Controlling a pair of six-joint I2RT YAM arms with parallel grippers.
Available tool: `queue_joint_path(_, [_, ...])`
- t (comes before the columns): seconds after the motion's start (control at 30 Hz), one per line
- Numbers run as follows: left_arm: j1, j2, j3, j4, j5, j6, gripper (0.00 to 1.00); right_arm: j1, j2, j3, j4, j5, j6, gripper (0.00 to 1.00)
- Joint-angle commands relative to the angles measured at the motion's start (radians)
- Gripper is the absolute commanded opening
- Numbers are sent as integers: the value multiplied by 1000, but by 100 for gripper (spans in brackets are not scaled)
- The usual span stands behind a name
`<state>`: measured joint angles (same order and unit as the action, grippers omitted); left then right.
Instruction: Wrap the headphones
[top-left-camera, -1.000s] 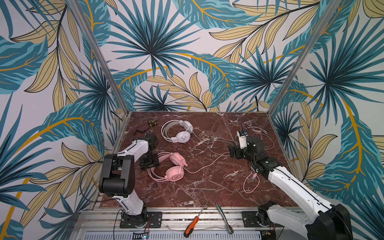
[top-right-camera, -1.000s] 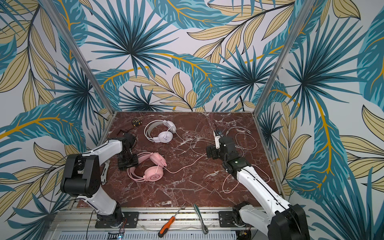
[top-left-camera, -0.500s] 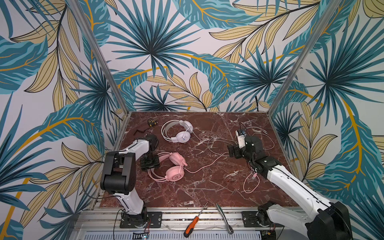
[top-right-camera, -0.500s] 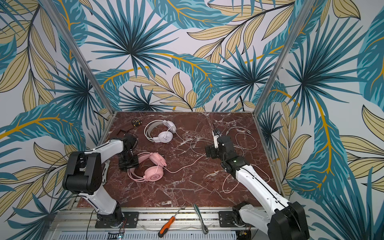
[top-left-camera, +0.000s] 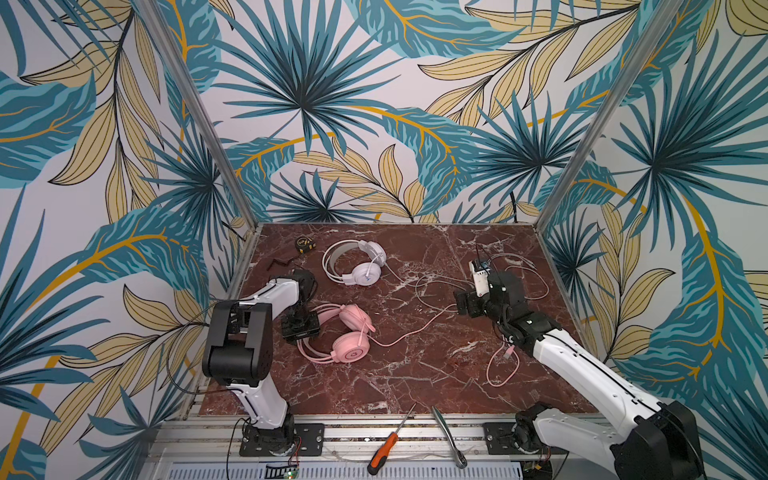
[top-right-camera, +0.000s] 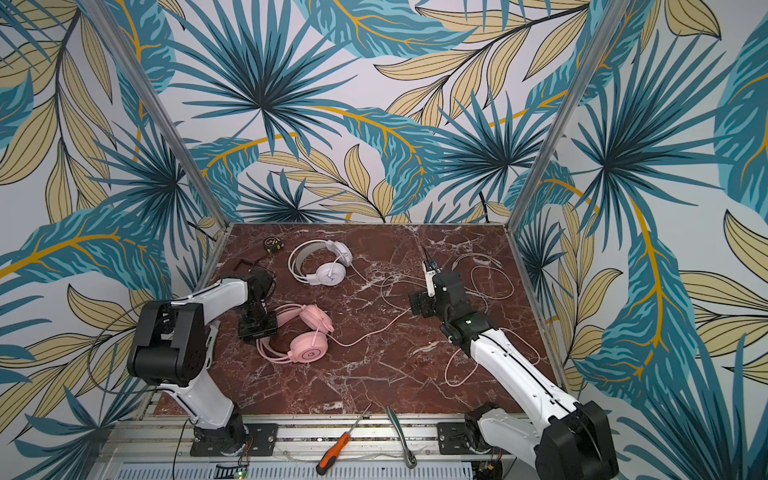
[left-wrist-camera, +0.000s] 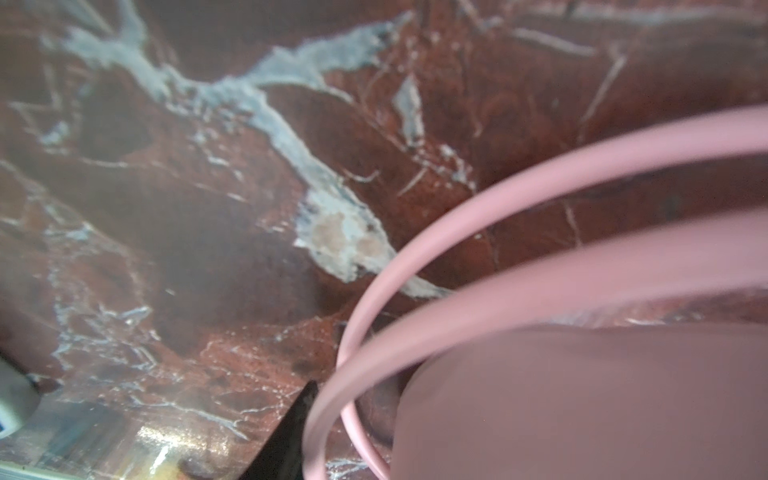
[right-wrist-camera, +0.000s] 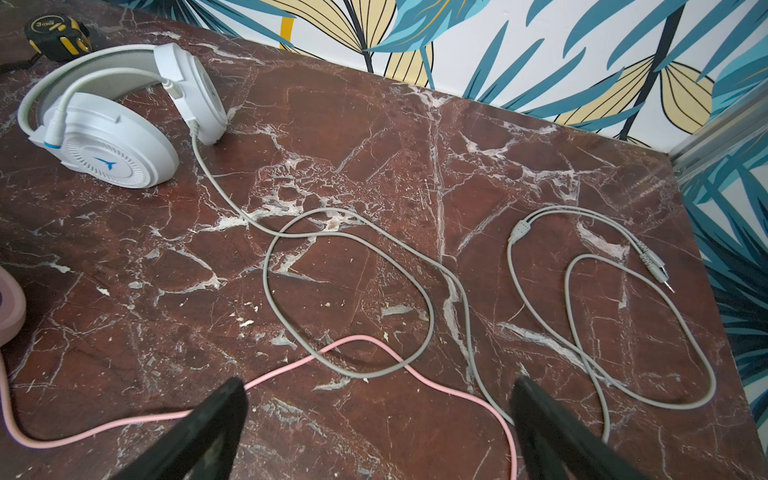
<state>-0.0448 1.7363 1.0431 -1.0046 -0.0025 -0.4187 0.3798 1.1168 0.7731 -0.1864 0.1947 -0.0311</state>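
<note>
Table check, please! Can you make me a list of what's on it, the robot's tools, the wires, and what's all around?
Surface: red marble table with white veins.
Job's things: pink headphones at the left; white headphones behind them; both unwrapped.
Clutter: tape measure at back left; screwdriver and ratchet on the front rail.
Tools: left tool at the pink headband, grip unclear; right tool open, empty, over the cables.
Cables: pink cable and white cable lie loose, crossing mid-table.
Surroundings: leaf-print walls, metal posts.
</note>
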Motion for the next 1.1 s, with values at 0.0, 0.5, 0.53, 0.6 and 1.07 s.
queue_joint_path(0.0, [6, -21, 2, -9, 21, 3, 60, 6, 7, 17, -22, 17, -17, 100])
queue_joint_path(0.5, [6, -34, -11, -57, 33, -25, 73, 19, 11, 13, -20, 23, -17, 100])
queue_joint_path(0.53, [6, -31, -16, -53, 25, -26, 71, 21, 11, 14, -22, 23, -19, 100])
queue_joint_path(0.6, [6, -28, -23, -45, 9, -26, 67, 23, 11, 15, -22, 24, -28, 100])
queue_joint_path(1.07, [6, 13, -46, 1, 4, -35, 39, 54, 69, 59, -122, -19, -130, 100])
